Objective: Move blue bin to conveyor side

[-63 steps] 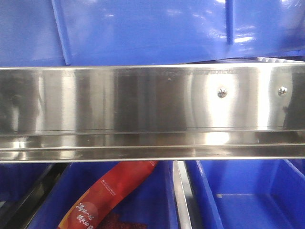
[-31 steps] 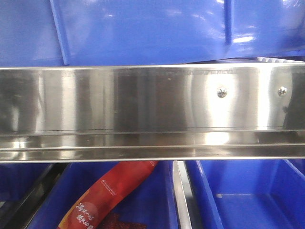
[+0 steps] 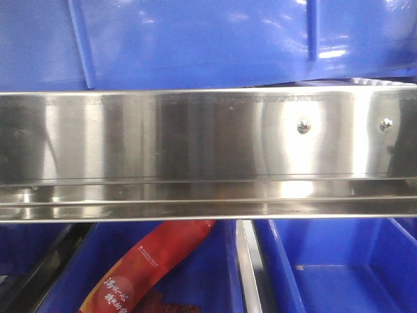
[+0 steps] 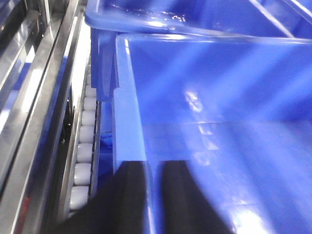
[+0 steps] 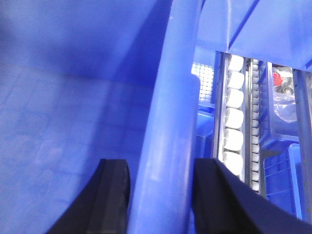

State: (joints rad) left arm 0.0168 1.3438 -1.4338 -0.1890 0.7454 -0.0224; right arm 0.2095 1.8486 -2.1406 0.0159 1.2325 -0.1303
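Gripping appears established on both sides, so you can log the grasp as made and the transfer as open. Your left fingers (image 4: pixel 175 195) straddle one side wall of the blue bin (image 4: pixel 219 97), one outside and one inside, pressed onto the rim with only the plastic between them. Your right fingers (image 5: pixel 112 195) stand the same way on the opposite rim, one on the inner face and one on the outer, both touching the rolled edge. I judge that a pinch too, though the contact is less plain than on the left.

The blue bin sits just beside a row of white rollers (image 4: pixel 83 141), which shows on its outer flank in both wrist views. A second bin (image 4: pixel 146 14) lies directly behind it, close enough that I cannot tell whether the two touch. Whether the blue bin rests on a surface or hangs clear cannot be told.

The front view gives little: a steel rail (image 3: pixel 208 137) spans the middle, a blue wall fills the strip above it, and lower bins (image 3: pixel 339 274) sit beneath, one holding a red packet (image 3: pixel 143 267).

No dark belt of the conveyor shows in any view. You should therefore treat the carry, the set-down at its side and the release as outstanding.
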